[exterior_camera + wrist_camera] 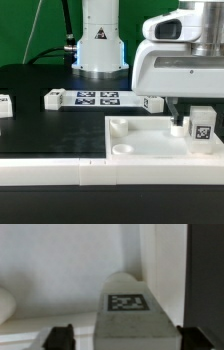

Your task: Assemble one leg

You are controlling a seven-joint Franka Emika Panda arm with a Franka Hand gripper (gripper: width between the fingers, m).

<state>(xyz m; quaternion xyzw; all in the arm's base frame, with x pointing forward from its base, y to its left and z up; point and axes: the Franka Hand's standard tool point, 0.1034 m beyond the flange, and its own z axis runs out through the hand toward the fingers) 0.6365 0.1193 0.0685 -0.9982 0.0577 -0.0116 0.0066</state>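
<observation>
Leg (202, 127): you see it upright on the tabletop (150, 148), at the exterior view's right end, tag facing you.
Jaws: closing on the leg (128, 308), one finger (62, 336) at each side.
Other parts: marker board (95, 98) and loose pieces lie on the black bench (40, 120), well apart.

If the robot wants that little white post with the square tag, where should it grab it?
Probably by two opposite sides of the leg, coming from above. It stands upright on the tabletop, so its upper part is free, and its flat sides suit two fingers. In the wrist view the gripper already straddles it that way.
</observation>
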